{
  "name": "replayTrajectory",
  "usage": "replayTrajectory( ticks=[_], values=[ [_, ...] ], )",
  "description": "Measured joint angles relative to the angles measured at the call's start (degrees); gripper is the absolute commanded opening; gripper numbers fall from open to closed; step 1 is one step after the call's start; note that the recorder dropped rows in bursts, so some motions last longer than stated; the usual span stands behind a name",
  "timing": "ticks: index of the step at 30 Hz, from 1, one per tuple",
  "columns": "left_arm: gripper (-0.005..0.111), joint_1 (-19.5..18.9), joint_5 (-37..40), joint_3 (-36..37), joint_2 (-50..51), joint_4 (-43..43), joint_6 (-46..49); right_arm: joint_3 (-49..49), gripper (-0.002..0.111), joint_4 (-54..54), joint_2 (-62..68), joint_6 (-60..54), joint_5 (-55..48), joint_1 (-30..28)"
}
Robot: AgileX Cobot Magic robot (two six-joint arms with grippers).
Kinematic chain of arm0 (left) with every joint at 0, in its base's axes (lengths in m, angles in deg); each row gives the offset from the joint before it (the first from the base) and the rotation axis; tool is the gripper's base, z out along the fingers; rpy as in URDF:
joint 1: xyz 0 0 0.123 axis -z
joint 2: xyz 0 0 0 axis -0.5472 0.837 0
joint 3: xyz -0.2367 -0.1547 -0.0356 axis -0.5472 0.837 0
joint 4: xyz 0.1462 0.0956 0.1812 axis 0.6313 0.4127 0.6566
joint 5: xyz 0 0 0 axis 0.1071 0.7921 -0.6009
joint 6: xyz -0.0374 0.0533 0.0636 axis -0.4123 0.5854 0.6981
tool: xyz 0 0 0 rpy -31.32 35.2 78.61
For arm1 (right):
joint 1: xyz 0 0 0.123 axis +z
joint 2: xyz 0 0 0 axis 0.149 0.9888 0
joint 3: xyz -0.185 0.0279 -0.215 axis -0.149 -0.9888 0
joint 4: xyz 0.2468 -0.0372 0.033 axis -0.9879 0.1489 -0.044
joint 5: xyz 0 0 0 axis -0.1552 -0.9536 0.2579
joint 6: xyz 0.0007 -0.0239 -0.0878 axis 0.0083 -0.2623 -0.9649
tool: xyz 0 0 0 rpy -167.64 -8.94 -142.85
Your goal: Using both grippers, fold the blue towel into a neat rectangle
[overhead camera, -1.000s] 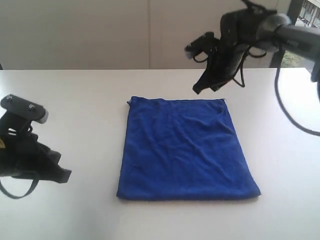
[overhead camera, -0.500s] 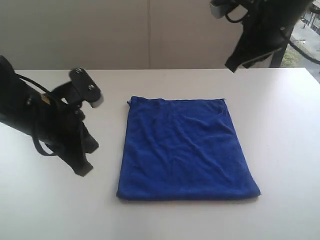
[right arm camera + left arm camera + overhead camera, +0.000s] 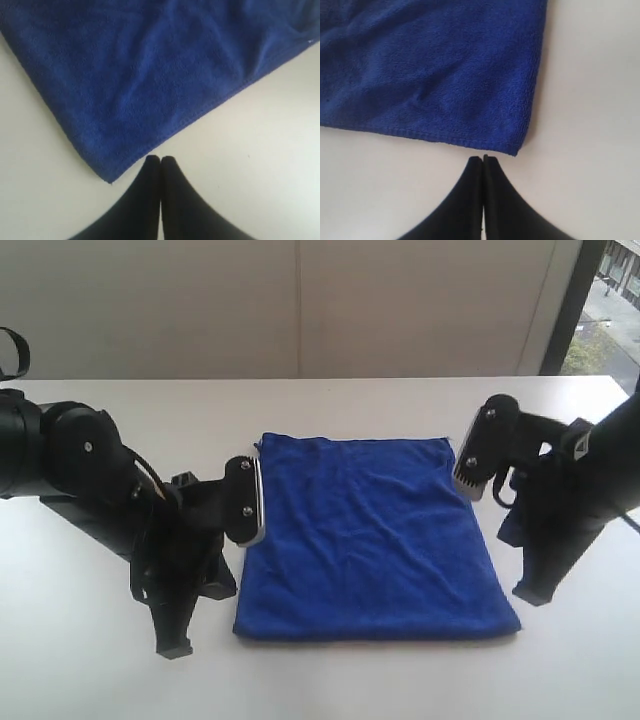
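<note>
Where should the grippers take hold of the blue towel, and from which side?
Grip the two corners of the blue towel nearest the exterior camera, one per gripper, coming low from that edge. The towel lies flat on the table, so only its edges offer a lip. The left gripper and right gripper sit shut outside those corners; they probably must open first.

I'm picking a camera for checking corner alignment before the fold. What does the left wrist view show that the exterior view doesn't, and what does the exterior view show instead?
Only the left wrist view: the left gripper with its fingertips pressed shut, just off a corner of the blue towel, and the towel's stitched hem in detail.
Only the exterior view: the towel's whole outline lying flat, and the right gripper beside its other near corner.
Both: the towel, the white table and the left gripper beside the towel.
</note>
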Motion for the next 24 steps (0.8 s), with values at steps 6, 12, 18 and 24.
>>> replayTrajectory(
  ticks=[6,12,18,24],
  values=[
    [0.039,0.0,-0.1,0.0,0.9,0.0,5.6,-3.0,0.041,-5.0,3.4,-14.2,5.3,0.0],
    [0.051,0.4,-0.1,0.0,1.4,-0.2,11.2,-3.0,0.052,-6.7,7.0,-29.0,3.4,0.0],
    [0.051,3.9,-0.3,0.0,4.2,-1.7,14.6,-3.0,0.052,-6.7,12.6,-34.1,3.0,0.0],
    [0.051,5.1,-5.8,0.0,5.3,-2.4,14.7,-3.0,0.052,-6.6,14.9,-34.9,3.8,0.0]
  ],
)
